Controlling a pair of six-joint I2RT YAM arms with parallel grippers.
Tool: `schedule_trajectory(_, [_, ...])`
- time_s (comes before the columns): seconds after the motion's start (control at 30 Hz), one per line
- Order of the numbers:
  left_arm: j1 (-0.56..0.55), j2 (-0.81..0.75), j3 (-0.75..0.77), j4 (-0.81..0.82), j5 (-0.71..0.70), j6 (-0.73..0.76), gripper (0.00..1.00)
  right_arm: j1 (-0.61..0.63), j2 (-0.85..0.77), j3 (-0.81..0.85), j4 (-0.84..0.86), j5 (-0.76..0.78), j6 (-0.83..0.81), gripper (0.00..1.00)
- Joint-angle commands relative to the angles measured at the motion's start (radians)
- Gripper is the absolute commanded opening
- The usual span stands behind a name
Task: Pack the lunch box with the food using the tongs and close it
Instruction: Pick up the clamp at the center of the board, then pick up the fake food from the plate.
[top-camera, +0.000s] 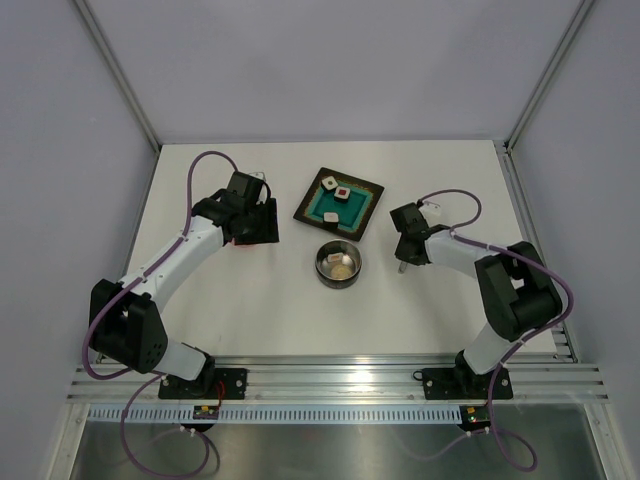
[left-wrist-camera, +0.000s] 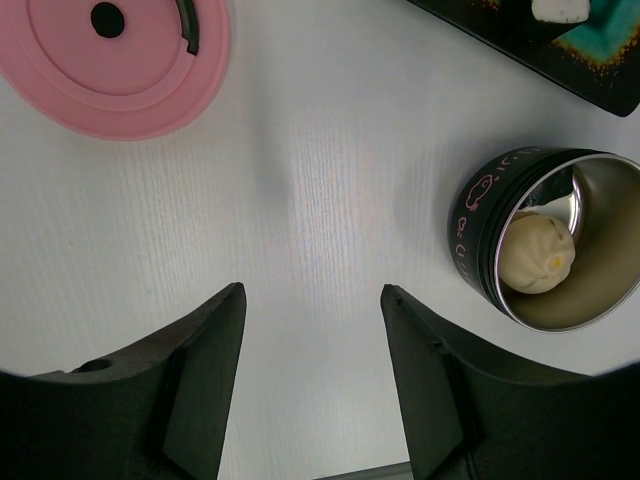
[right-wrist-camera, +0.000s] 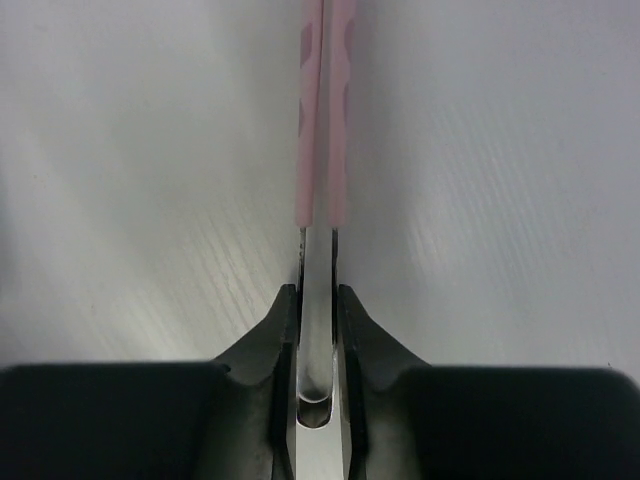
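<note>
Your right gripper is clamped on the tongs, at 3 o'clock of the lunch box. The tong arms are squeezed together, with nothing between the pink tips. Expect thin, springy, slippery steel: hold mid-shank. Squeeze gently, as the food at 12 o'clock looks soft.

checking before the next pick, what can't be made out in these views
pink lid: top view, mostly hidden under left arm; left wrist view, cut by top edge
tongs tips: right wrist view, run off top edge
food on the tray: left wrist view, cut by top edge
</note>
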Motion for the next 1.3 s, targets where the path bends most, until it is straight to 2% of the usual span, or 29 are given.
schedule_trajectory(0.0, [0.006,-0.016,0.034,0.008,-0.011,0.014,0.61,-0.004,-0.063,0.062,-0.093,-0.055,-0.064,0.15])
schedule_trajectory(0.07, [0.005,-0.017,0.031,0.009,-0.016,0.016,0.61,-0.003,-0.118,0.092,-0.169,-0.111,-0.097,0.1])
schedule_trajectory(0.23, [0.005,-0.014,0.025,0.014,-0.016,0.014,0.61,-0.003,-0.186,0.247,-0.371,-0.228,-0.206,0.07])
schedule_trajectory(0.33, [0.005,-0.014,0.025,0.017,-0.018,0.013,0.61,-0.003,-0.205,0.347,-0.506,-0.315,-0.262,0.08])
schedule_trajectory(0.47, [0.006,-0.013,0.027,0.021,-0.016,0.009,0.61,-0.004,-0.166,0.52,-0.683,-0.531,-0.319,0.12])
schedule_trajectory(0.57, [0.005,-0.011,0.033,0.02,-0.013,0.009,0.61,-0.004,-0.133,0.609,-0.75,-0.613,-0.35,0.16])
schedule_trajectory(0.7, [0.005,-0.016,0.033,0.02,-0.012,0.009,0.61,-0.004,-0.114,0.682,-0.768,-0.624,-0.384,0.25])
schedule_trajectory(0.97, [0.005,-0.034,0.016,0.023,-0.016,0.013,0.61,-0.003,-0.027,0.794,-0.81,-0.584,-0.399,0.27])
schedule_trajectory(1.27, [0.005,-0.042,-0.001,0.031,-0.018,0.005,0.61,-0.003,0.022,0.824,-0.811,-0.561,-0.402,0.39])
